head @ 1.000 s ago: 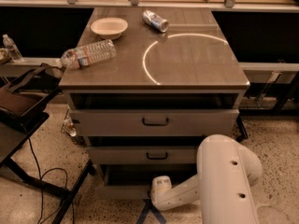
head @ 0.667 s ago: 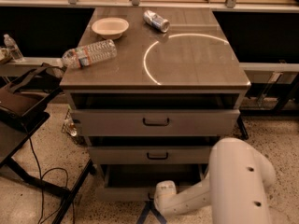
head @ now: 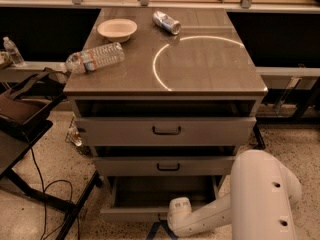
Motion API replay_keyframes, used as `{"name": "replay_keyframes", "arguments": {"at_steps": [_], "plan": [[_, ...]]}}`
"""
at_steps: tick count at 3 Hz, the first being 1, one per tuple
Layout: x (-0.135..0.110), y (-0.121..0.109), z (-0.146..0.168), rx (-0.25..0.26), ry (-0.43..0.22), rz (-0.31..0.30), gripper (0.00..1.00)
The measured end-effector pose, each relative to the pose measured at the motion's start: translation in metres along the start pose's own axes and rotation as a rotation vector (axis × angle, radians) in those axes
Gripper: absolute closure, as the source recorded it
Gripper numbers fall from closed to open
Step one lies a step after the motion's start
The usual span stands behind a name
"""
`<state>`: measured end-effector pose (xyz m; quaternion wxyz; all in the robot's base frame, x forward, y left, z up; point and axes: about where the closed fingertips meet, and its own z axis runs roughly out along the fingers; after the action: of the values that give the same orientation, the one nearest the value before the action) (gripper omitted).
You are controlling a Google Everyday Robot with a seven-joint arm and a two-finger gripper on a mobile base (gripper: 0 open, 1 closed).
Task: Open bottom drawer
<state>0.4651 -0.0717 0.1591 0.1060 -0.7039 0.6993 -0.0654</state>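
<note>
The bottom drawer [head: 160, 190] is the lowest of three grey drawers and stands pulled out, its plain grey inside showing behind its low front panel [head: 127, 214]. My gripper [head: 163, 218] is at the middle of that front panel, where the handle sits, mostly hidden behind my white wrist [head: 180, 211]. My white forearm [head: 260, 199] reaches in from the lower right. The middle drawer [head: 167, 166] and the top drawer [head: 166, 130] each carry a black loop handle and stand slightly out.
On the cabinet top [head: 210, 74] lie a water bottle [head: 95, 58], a white bowl [head: 117, 29] and a can [head: 166, 22]. A dark bag on a black stand [head: 25, 109] is at the left, with cables [head: 45, 194] on the floor.
The bottom drawer has come further out, showing more of its inside. My wrist and forearm have drawn back toward the camera.
</note>
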Motion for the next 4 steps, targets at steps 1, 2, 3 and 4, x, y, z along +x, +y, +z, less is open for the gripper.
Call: {"name": "replay_keyframes", "arguments": {"at_steps": [1,2,3,4], "plan": [[0.0068,0.0114,-0.0124,0.0,0.006,0.017,1.0],[0.0084,0.0128,-0.0131,0.0,0.009,0.02,1.0],[0.0087,0.0133,-0.0124,0.001,0.009,0.02,1.0],[0.0087,0.0133,-0.0124,0.001,0.009,0.021,1.0]]}}
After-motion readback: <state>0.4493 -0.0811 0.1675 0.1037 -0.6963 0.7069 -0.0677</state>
